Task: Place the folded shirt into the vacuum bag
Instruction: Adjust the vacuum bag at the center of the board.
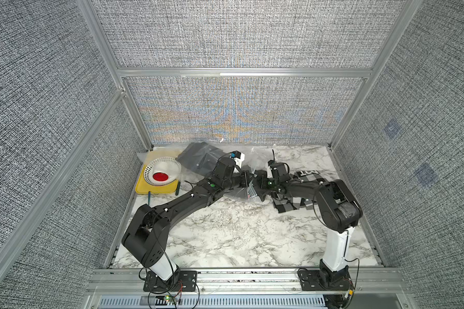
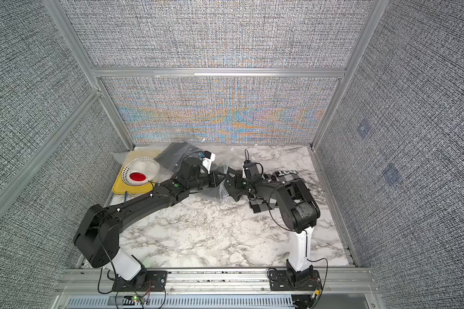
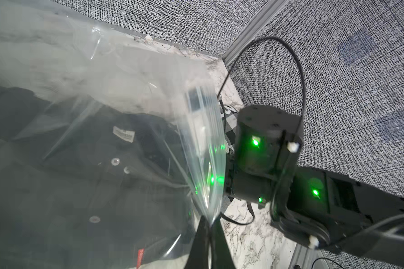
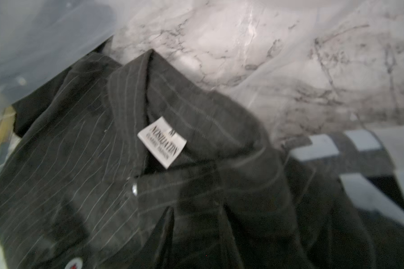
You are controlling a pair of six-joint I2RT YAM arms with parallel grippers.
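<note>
Marble tabletop (image 1: 225, 235) inside grey-panelled cell. Far left: yellow plastic tray (image 1: 156, 189) carrying white perforated basket (image 1: 169, 162). Next, clear crinkly plastic vacuum bag (image 3: 126, 69); my left tool (image 3: 209, 224) clenched on its edge. Dark pinstriped folded shirt (image 4: 79, 163) at bag mouth, film over it. Right tool (image 1: 258, 184) down on shirt; grip I cannot tell. Black-and-white patterned cloth (image 1: 306, 174) far right.

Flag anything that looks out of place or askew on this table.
The white basket stands upright on the yellow tray, a red disc showing inside. A corner of the crumpled vacuum bag drapes over the tray's far edge.
</note>
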